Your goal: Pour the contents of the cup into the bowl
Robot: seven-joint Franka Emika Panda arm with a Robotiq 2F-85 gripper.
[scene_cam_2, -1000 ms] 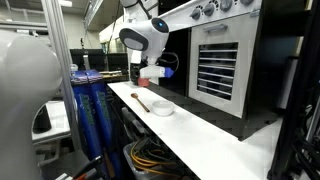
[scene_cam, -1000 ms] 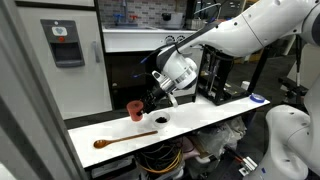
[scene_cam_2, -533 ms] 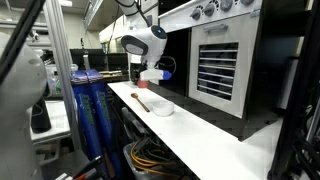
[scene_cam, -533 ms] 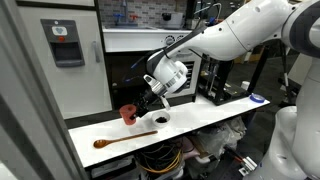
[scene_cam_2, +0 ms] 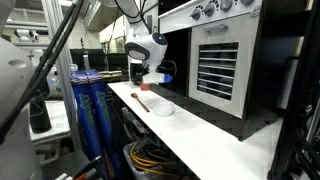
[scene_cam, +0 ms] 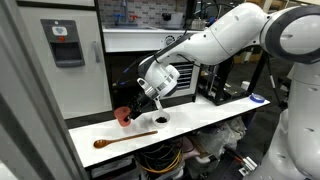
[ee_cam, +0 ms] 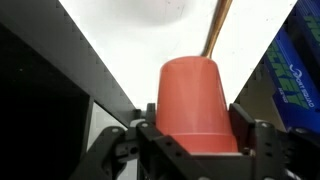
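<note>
The cup [ee_cam: 198, 100] sits in my claw [ee_cam: 197, 128], pinched between the two fingers [ee_cam: 150, 128] that press on its red sides (it fills most of the wrist view). Beyond it in that view the spoon [ee_cam: 215, 28] runs away across the white surface [ee_cam: 130, 40].

In an exterior view the cup [scene_cam: 123, 116] hangs at the end of the arm [scene_cam: 215, 40], low over the surface [scene_cam: 205, 112] near its far edge. I cannot tell whether its base touches the top or clears it. The claw [scene_cam: 135, 107] grips it from above and to one side.

The bowl [scene_cam: 161, 120] stands near the cup but apart from it, and its inside looks dark. In front of both lies the spoon [scene_cam: 120, 139], flat on the surface, with its head at the end away from the bowl.

In an exterior view from along the surface [scene_cam_2: 205, 140], the bowl [scene_cam_2: 162, 108] shows white and low. The spoon [scene_cam_2: 141, 100] lies just behind it, and the claw [scene_cam_2: 150, 78] hangs above and beyond them (the cup shows red there, just under the claw).
</note>
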